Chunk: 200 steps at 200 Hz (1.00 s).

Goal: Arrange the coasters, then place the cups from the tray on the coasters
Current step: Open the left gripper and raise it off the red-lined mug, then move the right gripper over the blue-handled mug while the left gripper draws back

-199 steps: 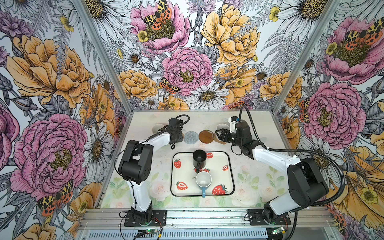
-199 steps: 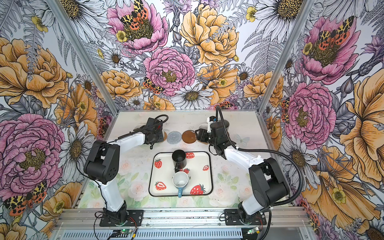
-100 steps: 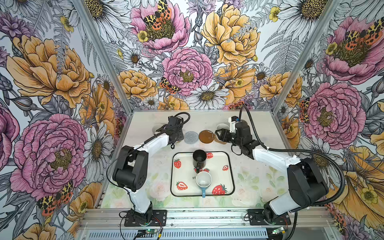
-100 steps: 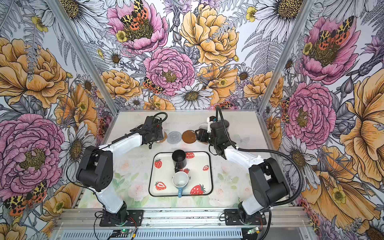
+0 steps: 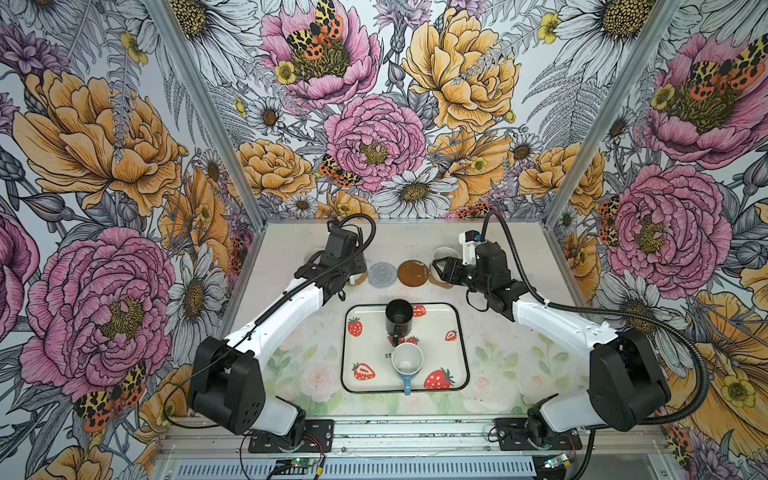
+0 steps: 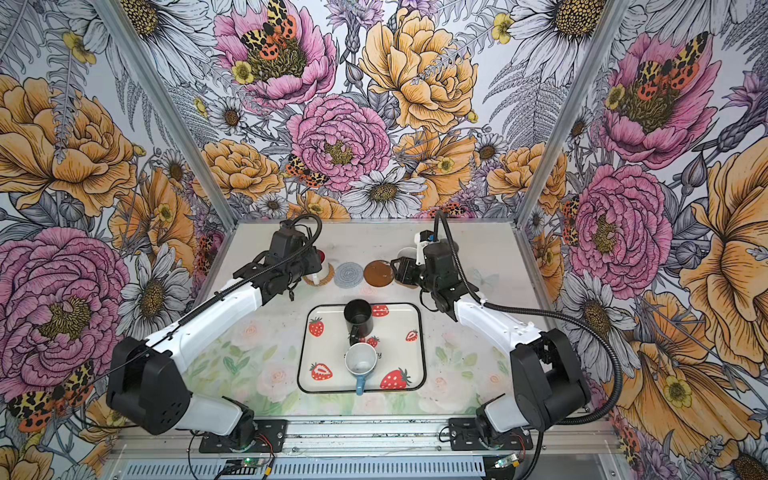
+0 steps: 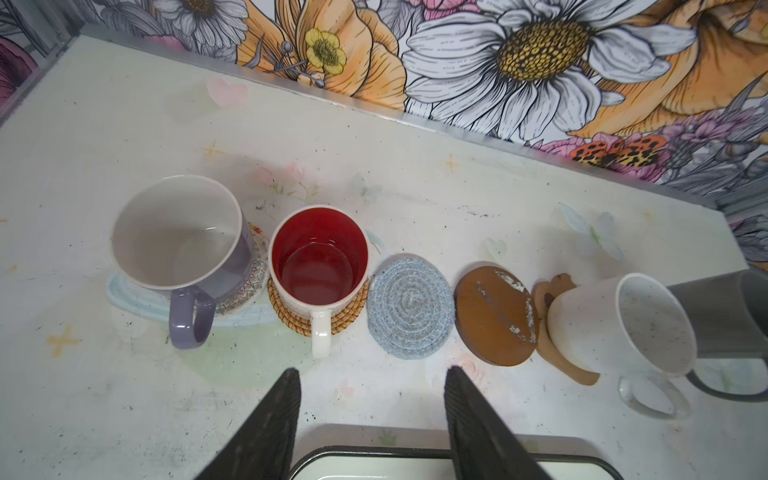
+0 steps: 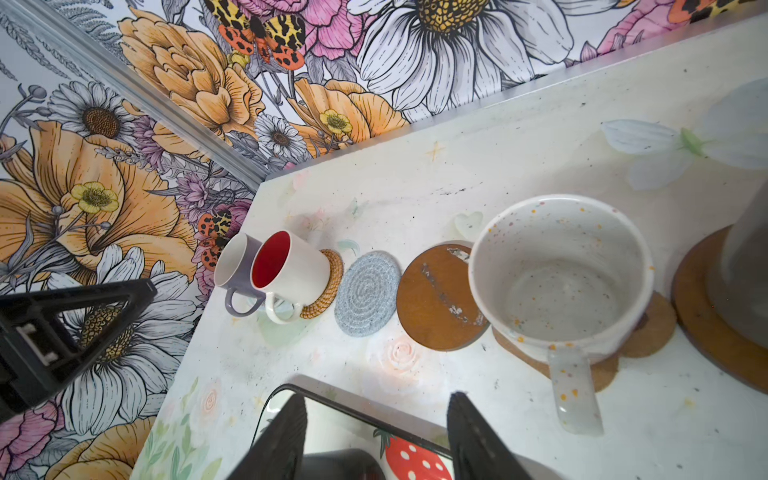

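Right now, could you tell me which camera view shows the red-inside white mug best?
The left wrist view: the red-inside mug sits near centre, its rim, handle and the rattan coaster beneath clear. The right wrist view shows it small and from the side. In both top views the left arm hides most of it.

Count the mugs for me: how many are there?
6. Four stand in a row beyond the tray: lilac mug, red-inside mug, speckled mug, grey mug. The black mug and light blue mug sit on the tray.
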Tool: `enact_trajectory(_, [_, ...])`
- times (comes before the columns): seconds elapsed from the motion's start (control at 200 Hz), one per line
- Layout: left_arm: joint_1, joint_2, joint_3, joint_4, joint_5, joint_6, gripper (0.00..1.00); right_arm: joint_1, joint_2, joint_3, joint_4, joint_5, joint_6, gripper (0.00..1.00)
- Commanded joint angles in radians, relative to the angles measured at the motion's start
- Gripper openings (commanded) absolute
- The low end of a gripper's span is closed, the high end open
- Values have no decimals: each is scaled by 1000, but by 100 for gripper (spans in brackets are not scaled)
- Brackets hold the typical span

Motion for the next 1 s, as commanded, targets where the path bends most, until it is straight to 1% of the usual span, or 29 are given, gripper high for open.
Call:
enact_trajectory(0.0, [-45,-92,-80,88,-70,-49,58,56,-108,61,-136,16,-78,55])
enact_trajectory(0.105, [-83,-162,-165,158,-104,-53,60,125,-190,84,-267,46,-121,54])
enact_trajectory(0.235, [-95,-225,-212,158,-76,-65,60,232,-281,109,-472,151,-141,51])
enact_trajectory(0.365, [-110,-298,-254,168,-70,-65,60,348,-365,77,-579,238,-76,48])
enact_trajectory(0.385, [-107,-310,-263,171,-69,-66,60,391,-375,69,-589,251,-59,48])
enact_trajectory(0.48, [-107,-366,-300,176,-69,-65,61,513,-406,35,-634,324,22,46])
enact_trajectory(0.626, [-100,-434,-355,181,-89,-62,64,690,-401,-1,-703,450,150,46])
enact_trajectory(0.781, [-83,-464,-377,160,-93,-61,64,848,-346,-21,-719,533,264,45])
enact_trajectory(0.896, [-77,-476,-383,155,-86,-59,65,942,-283,-9,-739,594,335,45])
enact_trajectory(0.996, [-74,-482,-389,156,-80,-59,65,993,-235,2,-743,617,377,46])
